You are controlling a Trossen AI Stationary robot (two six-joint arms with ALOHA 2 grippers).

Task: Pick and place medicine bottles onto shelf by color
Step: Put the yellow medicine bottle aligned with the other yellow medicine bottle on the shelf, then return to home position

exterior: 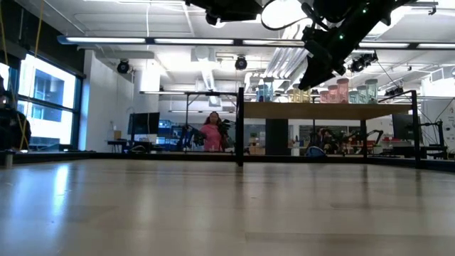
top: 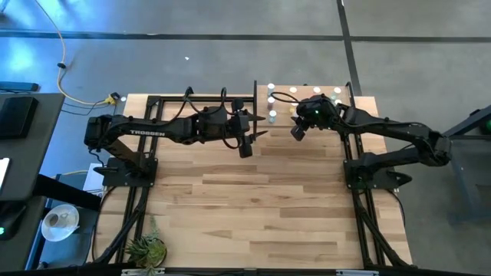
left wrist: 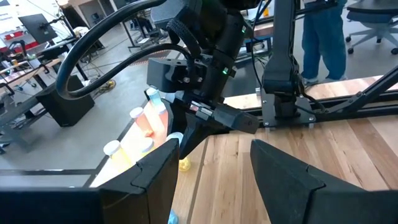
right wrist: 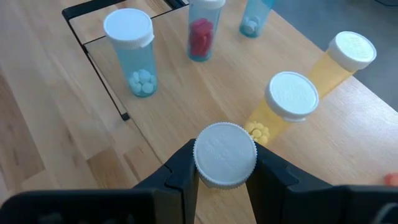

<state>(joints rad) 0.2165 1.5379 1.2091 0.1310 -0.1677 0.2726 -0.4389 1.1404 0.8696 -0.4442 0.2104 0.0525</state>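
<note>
Bottle (right wrist: 225,155) clamped by cap in right tool (right wrist: 222,174) | above shelf (right wrist: 186,112)

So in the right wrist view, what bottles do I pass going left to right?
Blue bottle with white pills → blue bottle with red pills → capped bottle held in the right gripper fingers → another blue bottle with white pills → near yellow bottle → far yellow bottle.
</note>
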